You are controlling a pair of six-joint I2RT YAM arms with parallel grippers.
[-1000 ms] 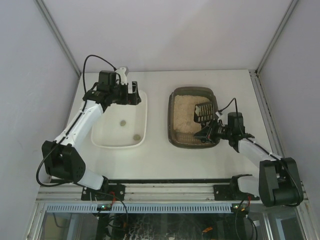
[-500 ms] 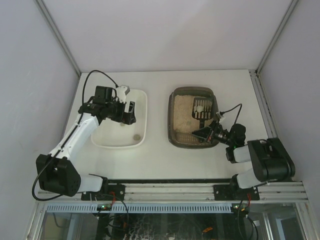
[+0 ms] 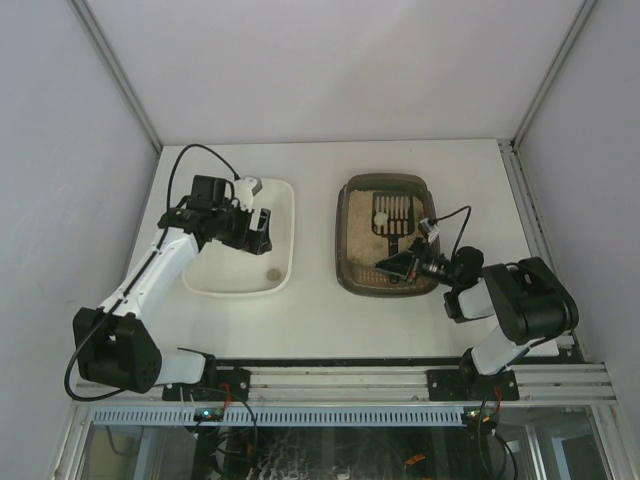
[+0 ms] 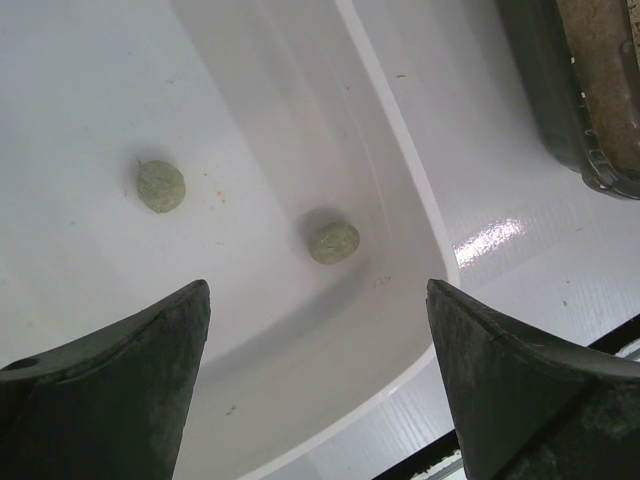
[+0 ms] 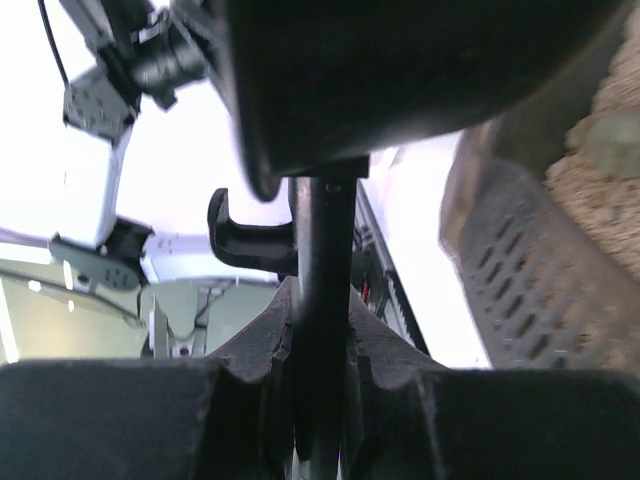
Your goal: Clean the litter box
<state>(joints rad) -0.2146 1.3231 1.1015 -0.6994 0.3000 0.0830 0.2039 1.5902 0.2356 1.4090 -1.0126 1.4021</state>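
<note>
The litter box [image 3: 357, 240], a dark brown tray of pale sand, sits right of centre. My right gripper [image 3: 404, 262] is at its near right corner, shut on the handle of the black slotted scoop [image 3: 393, 212]. The scoop is held over the sand with a pale clump [image 3: 381, 214] on it. In the right wrist view the gripper [image 5: 320, 300] clamps the black handle [image 5: 322, 230], with sand [image 5: 600, 160] at the right. My left gripper [image 3: 258, 230] is open and empty over the white tray [image 3: 215, 268]. In the left wrist view the gripper [image 4: 316, 288] is above two greenish clumps [image 4: 333, 242] [image 4: 160, 186].
The white tray [image 4: 90, 90] lies left of the litter box with a strip of table between them. The litter box corner [image 4: 545, 100] shows at the top right of the left wrist view. White walls enclose the table on three sides. The arm bases and rail run along the near edge.
My right gripper has carried the scoop left and farther along the litter box, now with a clump on it. My left gripper has moved from the white tray's far end towards its middle.
</note>
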